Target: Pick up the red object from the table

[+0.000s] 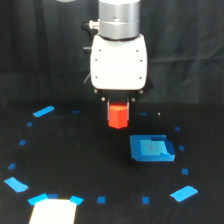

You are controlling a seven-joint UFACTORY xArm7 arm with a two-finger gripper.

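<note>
The red object (118,116), a small red-orange faceted block, sits directly under my gripper (119,103) in the middle of the exterior view. Its top is tucked between the short dark fingers (104,99) below the white gripper body, so the gripper looks shut on it. The block stays upright and is narrower than the gripper body. Whether its underside touches the black table (75,155) I cannot tell.
A flat blue square tray (151,148) lies just to the exterior view's right of the block, nearer the camera. Blue tape strips (43,111) and small marks ring the table. A pale rectangular thing (52,212) sits at the bottom left edge.
</note>
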